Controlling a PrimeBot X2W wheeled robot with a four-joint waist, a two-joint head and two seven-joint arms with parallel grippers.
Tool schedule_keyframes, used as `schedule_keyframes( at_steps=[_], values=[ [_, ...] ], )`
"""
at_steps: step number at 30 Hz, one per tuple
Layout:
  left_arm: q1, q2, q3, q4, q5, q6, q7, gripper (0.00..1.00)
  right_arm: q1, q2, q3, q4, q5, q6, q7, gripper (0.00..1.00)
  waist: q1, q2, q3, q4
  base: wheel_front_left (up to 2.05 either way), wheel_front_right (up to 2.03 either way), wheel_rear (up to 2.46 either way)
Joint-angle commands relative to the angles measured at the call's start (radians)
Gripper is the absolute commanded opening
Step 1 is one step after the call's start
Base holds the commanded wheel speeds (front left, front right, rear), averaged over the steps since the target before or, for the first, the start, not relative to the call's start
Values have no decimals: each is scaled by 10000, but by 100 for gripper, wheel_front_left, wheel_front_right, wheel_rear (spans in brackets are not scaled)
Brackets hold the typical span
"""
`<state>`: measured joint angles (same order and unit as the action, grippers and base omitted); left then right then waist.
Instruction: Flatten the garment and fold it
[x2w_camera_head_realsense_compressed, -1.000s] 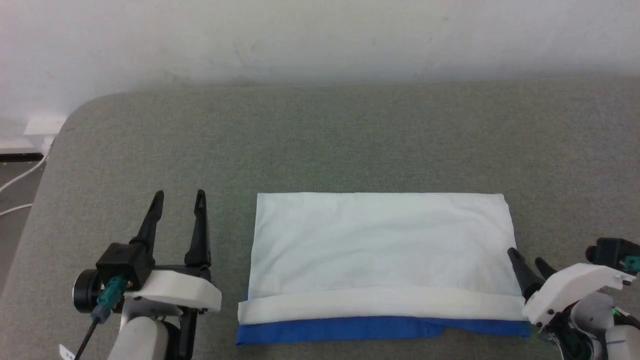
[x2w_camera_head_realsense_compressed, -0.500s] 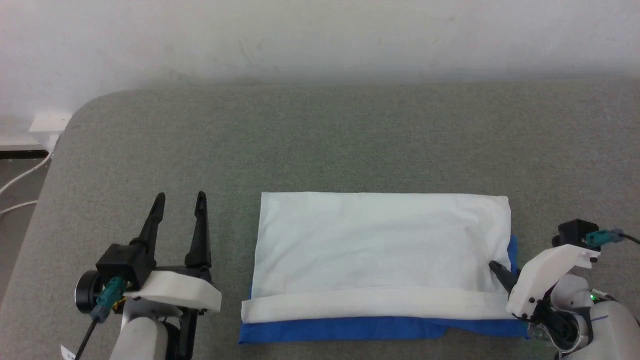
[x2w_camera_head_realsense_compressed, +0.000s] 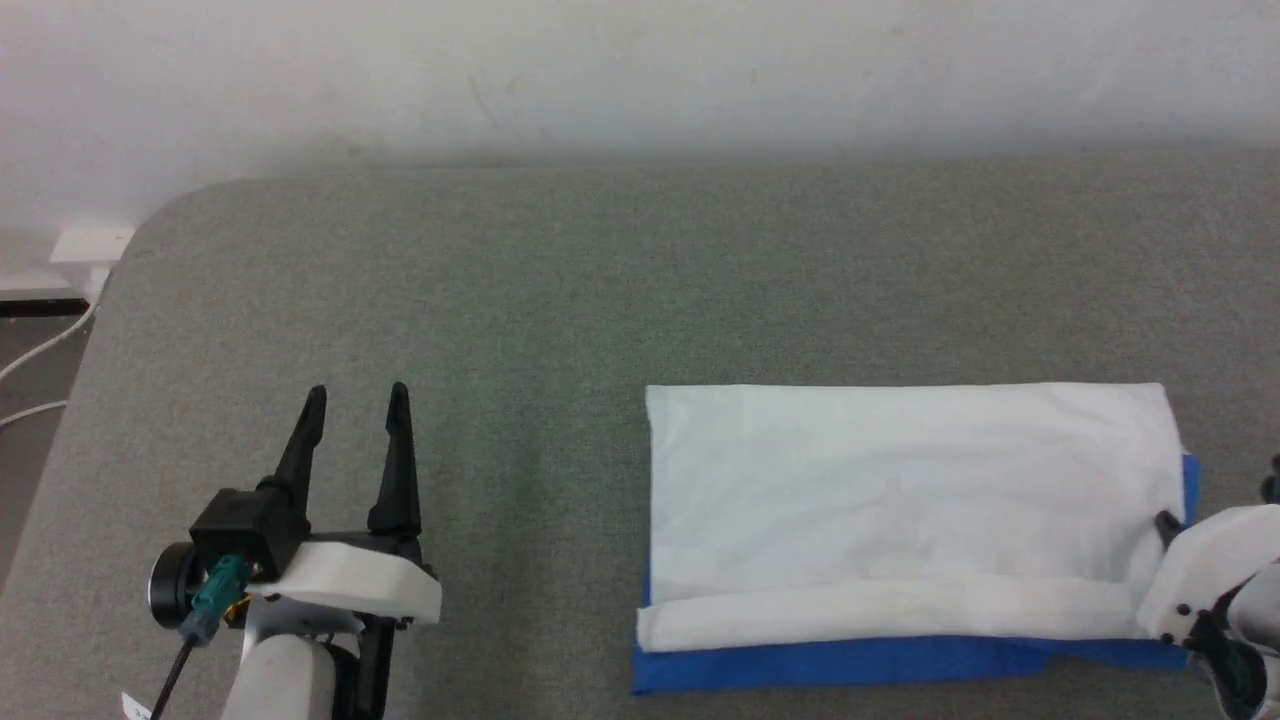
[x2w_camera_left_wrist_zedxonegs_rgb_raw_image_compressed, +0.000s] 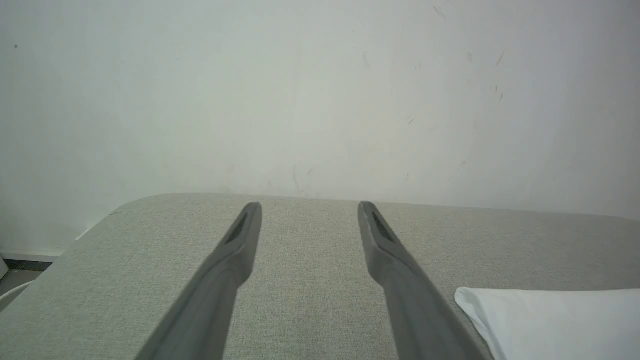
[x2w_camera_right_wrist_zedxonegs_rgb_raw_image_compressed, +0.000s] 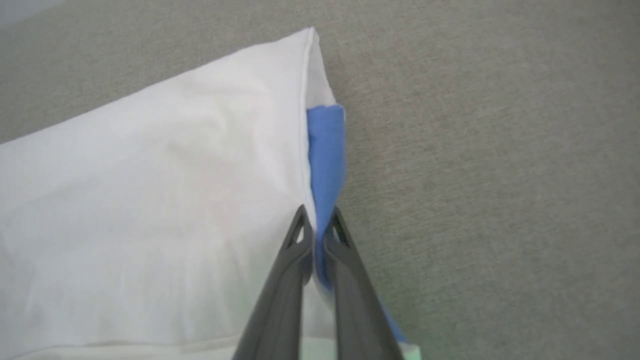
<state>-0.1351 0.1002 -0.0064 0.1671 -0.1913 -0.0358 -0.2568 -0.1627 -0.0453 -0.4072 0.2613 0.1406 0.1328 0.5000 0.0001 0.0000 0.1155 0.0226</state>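
The garment (x2w_camera_head_realsense_compressed: 900, 500) lies folded into a flat white rectangle on the grey table (x2w_camera_head_realsense_compressed: 600, 280), with a blue layer showing along its near and right edges. My right gripper (x2w_camera_head_realsense_compressed: 1165, 522) sits at the garment's right edge. In the right wrist view that gripper (x2w_camera_right_wrist_zedxonegs_rgb_raw_image_compressed: 317, 215) is shut on the garment (x2w_camera_right_wrist_zedxonegs_rgb_raw_image_compressed: 150, 200), pinching the white edge and the blue layer (x2w_camera_right_wrist_zedxonegs_rgb_raw_image_compressed: 325, 150) together. My left gripper (x2w_camera_head_realsense_compressed: 355, 400) hovers open well to the left of the cloth, holding nothing. In the left wrist view the left gripper (x2w_camera_left_wrist_zedxonegs_rgb_raw_image_compressed: 307, 210) points at the wall, and a white garment corner (x2w_camera_left_wrist_zedxonegs_rgb_raw_image_compressed: 550, 320) shows at the lower right.
The table's rounded back-left corner (x2w_camera_head_realsense_compressed: 170, 215) is near a white wall (x2w_camera_head_realsense_compressed: 640, 70). White cables (x2w_camera_head_realsense_compressed: 40, 360) lie on the floor beyond the table's left edge. Bare grey surface stretches behind the garment and between it and the left gripper.
The right gripper slid onto the garment's right edge, closed on it, and drew the whole folded garment to the right across the table. The left arm has stayed put.
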Motion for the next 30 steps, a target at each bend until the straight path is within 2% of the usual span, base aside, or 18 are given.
schedule_keyframes(
  at_steps=[1,5,10,11,17,21,25,30],
  values=[
    [-110,-56,63,-10,100,-104,-49,100,99,-49,-337,-222,-449,-21,-28,0,-1,0,14,1,0,0,0],
    [-123,-86,113,27,141,-186,-49,100,245,-49,-599,-597,-800,-21,199,0,-1,0,20,19,0,0,0],
    [-86,-148,195,63,253,-283,-49,100,832,-49,216,-2135,-689,-21,780,0,-1,0,-56,87,0,0,0],
    [-86,-148,195,63,253,-283,-49,100,832,-49,216,-2135,-689,-21,780,0,-1,0,-56,87,0,0,0],
    [-20,-189,270,73,352,-357,-49,100,1520,-49,2166,-5087,-111,-21,1887,0,-1,0,-133,127,0,0,0],
    [-65,-230,238,84,404,-400,-49,100,1539,-49,3771,-6247,-294,-21,2533,0,-1,0,-108,208,0,0,0],
    [-187,-276,187,111,424,-446,-49,100,1042,-49,5304,-6147,-554,-21,2901,0,-1,0,3,338,0,0,0],
    [-380,-328,132,156,416,-524,-49,100,27,-51,6779,-4783,-582,-21,2923,0,-1,0,258,598,0,0,0]
  ],
)
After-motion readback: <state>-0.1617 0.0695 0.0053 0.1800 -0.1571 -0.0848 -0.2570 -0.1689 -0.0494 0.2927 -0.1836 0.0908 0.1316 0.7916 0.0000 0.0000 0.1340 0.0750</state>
